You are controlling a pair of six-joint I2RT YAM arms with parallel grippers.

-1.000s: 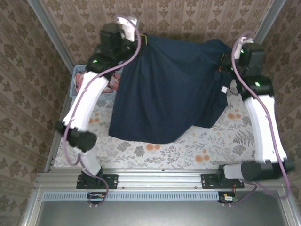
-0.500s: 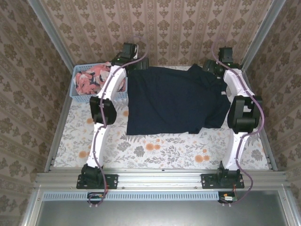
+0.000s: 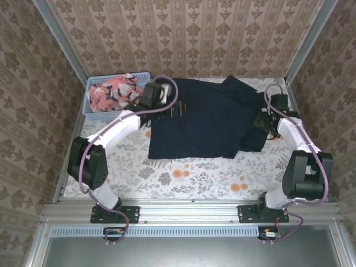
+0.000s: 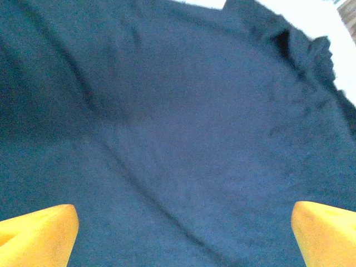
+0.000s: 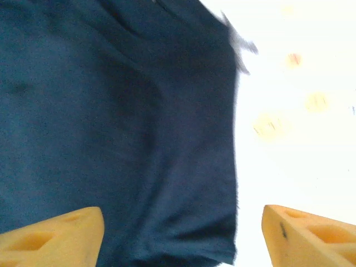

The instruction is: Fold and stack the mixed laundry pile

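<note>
A plain dark navy garment (image 3: 206,119) is spread flat on the floral-patterned bench (image 3: 194,178), from centre toward twelve o'clock, presumably laid out for folding. The left fingers (image 4: 39,233) are held wide apart above its ten o'clock corner and the right fingers (image 5: 55,233) apart at its three o'clock edge, with nothing clamped. A coral-pink leaf-printed garment (image 3: 111,92) is heaped in the light blue perforated plastic basket (image 3: 94,113) at ten o'clock. No label can be read.
</note>
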